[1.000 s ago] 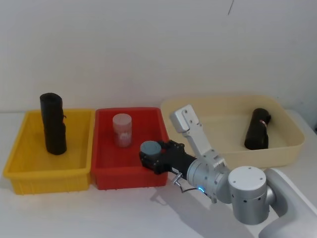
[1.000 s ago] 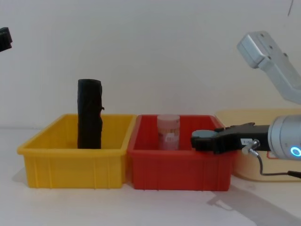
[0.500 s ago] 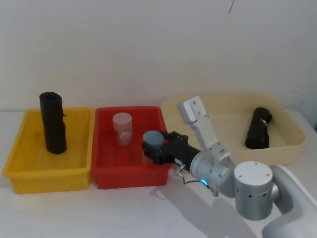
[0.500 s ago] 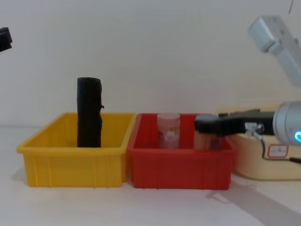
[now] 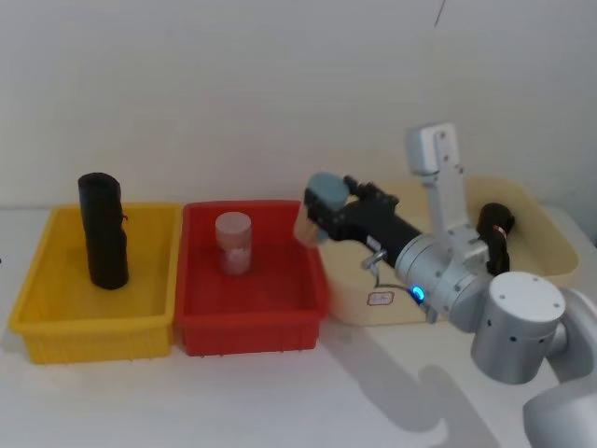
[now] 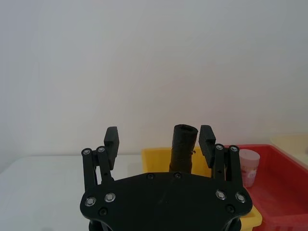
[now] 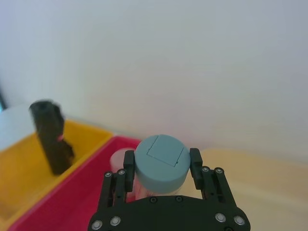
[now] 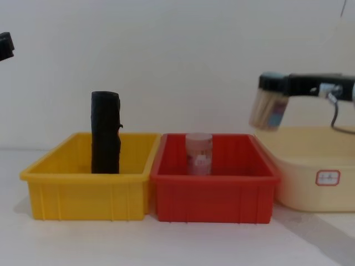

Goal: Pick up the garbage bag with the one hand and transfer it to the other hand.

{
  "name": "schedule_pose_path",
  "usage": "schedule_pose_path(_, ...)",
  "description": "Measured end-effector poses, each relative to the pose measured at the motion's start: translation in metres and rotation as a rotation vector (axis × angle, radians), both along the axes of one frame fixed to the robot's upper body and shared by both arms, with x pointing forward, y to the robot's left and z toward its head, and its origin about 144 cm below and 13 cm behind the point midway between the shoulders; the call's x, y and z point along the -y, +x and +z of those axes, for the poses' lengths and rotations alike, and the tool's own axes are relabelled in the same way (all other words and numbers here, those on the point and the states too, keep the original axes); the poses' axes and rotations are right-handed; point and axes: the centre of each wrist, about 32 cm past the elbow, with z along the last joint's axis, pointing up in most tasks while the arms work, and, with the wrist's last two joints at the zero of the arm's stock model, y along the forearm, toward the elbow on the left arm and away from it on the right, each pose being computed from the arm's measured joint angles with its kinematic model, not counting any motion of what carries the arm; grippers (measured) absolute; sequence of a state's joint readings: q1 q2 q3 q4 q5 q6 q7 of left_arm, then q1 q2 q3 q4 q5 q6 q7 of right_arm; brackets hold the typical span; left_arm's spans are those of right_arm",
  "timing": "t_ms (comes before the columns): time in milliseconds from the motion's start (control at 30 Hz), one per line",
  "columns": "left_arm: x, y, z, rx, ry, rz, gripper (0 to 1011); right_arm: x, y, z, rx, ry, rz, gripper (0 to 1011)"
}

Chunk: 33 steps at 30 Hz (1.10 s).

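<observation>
The right pincer (image 5: 322, 207) was clamped on a grey-capped jar (image 8: 268, 109); beyond it, the beige tub (image 5: 492, 233) bore an unreadable red-white label.

The left pincer (image 6: 159, 143) stood apart.

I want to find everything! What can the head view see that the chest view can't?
Head view alone: the garbage bag with its red band, in the beige tub. Chest view alone: the left gripper, a dark tip at the upper left edge. Both: the right gripper holding a grey-lidded jar up in the air, the plain black roll upright in the yellow bin, and a pink jar in the red bin.
</observation>
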State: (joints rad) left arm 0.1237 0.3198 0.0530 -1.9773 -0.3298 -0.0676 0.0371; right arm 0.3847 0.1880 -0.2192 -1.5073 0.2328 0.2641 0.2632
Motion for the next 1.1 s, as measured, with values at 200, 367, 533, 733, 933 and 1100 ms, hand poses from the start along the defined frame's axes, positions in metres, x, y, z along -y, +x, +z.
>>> schedule_pose_path(200,0.0,0.0,0.0,0.0,0.0,0.0,1001,0.01,0.004,0.007,0.041,0.023,-0.067,672)
schedule_pose_path(367,0.0,0.0,0.0,0.0,0.0,0.0,1001,0.016,0.008,0.007,0.047,0.013,-0.11,672)
schedule_pose_path(533,0.0,0.0,0.0,0.0,0.0,0.0,1001,0.02,0.013,0.0,0.03,-0.023,-0.146,672)
schedule_pose_path(733,0.0,0.0,0.0,0.0,0.0,0.0,1001,0.022,0.018,-0.013,-0.01,-0.069,-0.17,672)
schedule_pose_path(933,0.0,0.0,0.0,0.0,0.0,0.0,1001,0.025,0.023,-0.027,-0.061,-0.113,-0.193,672)
schedule_pose_path(1100,0.0,0.0,0.0,0.0,0.0,0.0,1001,0.026,0.025,-0.035,-0.09,-0.133,-0.208,716)
